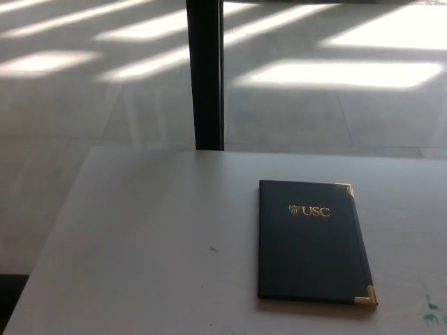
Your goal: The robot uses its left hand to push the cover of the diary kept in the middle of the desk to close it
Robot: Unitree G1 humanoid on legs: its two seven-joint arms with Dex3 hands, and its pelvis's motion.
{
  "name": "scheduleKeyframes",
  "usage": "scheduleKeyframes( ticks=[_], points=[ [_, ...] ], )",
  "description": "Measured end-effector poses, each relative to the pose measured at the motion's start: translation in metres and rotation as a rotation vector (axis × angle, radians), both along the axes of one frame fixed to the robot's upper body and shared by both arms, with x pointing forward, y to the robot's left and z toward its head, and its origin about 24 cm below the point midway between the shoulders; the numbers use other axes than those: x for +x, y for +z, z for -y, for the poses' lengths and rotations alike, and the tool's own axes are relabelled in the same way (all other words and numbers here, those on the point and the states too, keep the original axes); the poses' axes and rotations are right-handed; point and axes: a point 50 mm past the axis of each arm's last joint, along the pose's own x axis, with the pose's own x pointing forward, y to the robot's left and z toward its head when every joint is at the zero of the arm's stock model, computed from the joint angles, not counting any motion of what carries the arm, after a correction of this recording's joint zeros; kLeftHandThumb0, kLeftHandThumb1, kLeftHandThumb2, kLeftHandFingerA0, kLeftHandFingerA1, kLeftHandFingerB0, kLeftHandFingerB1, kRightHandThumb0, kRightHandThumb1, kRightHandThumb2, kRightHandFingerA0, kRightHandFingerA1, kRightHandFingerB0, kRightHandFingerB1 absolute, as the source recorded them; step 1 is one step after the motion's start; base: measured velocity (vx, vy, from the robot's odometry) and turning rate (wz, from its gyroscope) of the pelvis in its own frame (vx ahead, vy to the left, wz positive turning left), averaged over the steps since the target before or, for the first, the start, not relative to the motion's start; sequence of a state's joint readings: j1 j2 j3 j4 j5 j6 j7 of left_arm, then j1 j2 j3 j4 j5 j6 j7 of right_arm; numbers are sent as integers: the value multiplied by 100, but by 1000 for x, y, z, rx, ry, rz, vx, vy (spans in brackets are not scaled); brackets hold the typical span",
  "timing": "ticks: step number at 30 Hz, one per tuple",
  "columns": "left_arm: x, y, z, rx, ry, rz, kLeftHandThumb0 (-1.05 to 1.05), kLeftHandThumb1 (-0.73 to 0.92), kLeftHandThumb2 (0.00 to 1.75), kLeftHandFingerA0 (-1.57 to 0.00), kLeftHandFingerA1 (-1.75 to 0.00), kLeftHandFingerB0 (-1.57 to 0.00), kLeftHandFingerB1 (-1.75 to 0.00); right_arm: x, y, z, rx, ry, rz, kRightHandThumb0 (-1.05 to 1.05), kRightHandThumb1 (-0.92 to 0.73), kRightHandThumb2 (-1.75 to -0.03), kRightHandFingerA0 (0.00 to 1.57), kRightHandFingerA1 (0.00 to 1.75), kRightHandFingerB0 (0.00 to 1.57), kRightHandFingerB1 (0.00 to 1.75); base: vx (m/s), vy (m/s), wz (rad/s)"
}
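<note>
Neither hand is in frame; diary (313, 241) lies closed at lower right of desk (154, 230) — task apparently complete.

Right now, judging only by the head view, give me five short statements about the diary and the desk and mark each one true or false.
1. The diary lies closed and flat on the desk. True.
2. The robot's left hand rests on the cover. False: neither hand is in view.
3. Gold lettering reading USC shows on the cover. True.
4. The diary hangs over the desk's left edge. False: it lies right of the middle, well away from that edge.
5. Gold corner caps show only on the diary's left side. False: they show on its right side, at the far and near corners.
</note>
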State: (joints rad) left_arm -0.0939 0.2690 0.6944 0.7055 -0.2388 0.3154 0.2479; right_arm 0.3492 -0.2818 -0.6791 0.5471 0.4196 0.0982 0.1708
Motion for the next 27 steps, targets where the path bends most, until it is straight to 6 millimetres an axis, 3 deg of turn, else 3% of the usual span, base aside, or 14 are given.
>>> scheduleKeyframes(
  ticks=[2,4,5,10,11,12,14,17,18,19,20,22,24,27],
  points=[
    [-7,-8,-1,-20,14,-40,-77,80,120,-77,-89,-67,-71,0,0,0,0,0,1,-92,-92,-73,67,94,62,73,0,0,0],
    [-11,-15,0,-33,19,-62,-78,92,74,-70,-151,-66,-130,0,0,0,0,-1,1,-92,-92,-76,66,93,63,74,0,0,0],
    [-12,-17,0,-37,22,-65,-77,92,73,-82,-100,-62,-57,0,0,0,-1,-1,0,-93,-92,-75,65,94,63,75,0,0,0],
    [-13,-18,-4,-40,43,-38,-75,77,115,-97,-133,-81,-89,-2,1,1,-11,1,-5,-92,-92,-77,62,95,63,77,0,0,0],
    [-13,-17,-6,-39,48,-30,-77,92,72,-70,-153,-59,-63,-2,1,1,-12,1,-6,-91,-92,-76,63,94,62,75,0,0,0],
    [-13,-16,-7,-41,56,-21,-77,76,114,-97,-135,-73,-98,-3,1,1,-15,2,-8,-92,-92,-75,63,93,63,73,0,0,0],
    [-12,-16,-8,-49,71,-3,-78,92,72,-72,-76,-61,-57,-3,1,2,-16,0,-9,-96,-72,-106,71,95,64,77,0,0,0],
    [-12,-16,-8,-59,79,12,-78,92,71,-72,-68,-62,-55,-5,0,2,-13,-6,-11,-93,-71,-104,70,96,60,77,0,0,0],
    [-12,-17,-8,-63,80,18,-69,73,115,-77,-88,-70,-79,-5,0,2,-15,-4,-10,-93,-92,-73,65,97,61,76,0,0,0],
    [-11,-17,-8,-63,80,20,-78,92,71,-70,-66,-75,-76,-5,0,2,-17,-3,-9,-92,-92,-73,65,95,60,72,0,0,0],
    [-11,-17,-8,-65,78,25,-68,75,118,-62,-69,-76,-92,-5,1,2,-19,-2,-7,-92,-92,-73,66,94,61,72,0,0,0],
    [-10,-17,-7,-67,77,31,-78,92,70,-60,-56,-73,-83,-5,1,2,-20,-1,-5,-95,-71,-104,71,94,62,75,0,0,0],
    [-10,-16,-7,-71,77,39,-74,79,120,-57,-68,-74,-86,-5,1,2,-21,1,-4,-92,-92,-73,68,92,69,75,0,0,0],
    [-9,-17,-7,-74,68,44,-78,92,72,-71,-68,-75,-77,-4,1,2,-23,1,-2,-91,-92,-74,67,93,67,74,0,0,0]
  ],
)
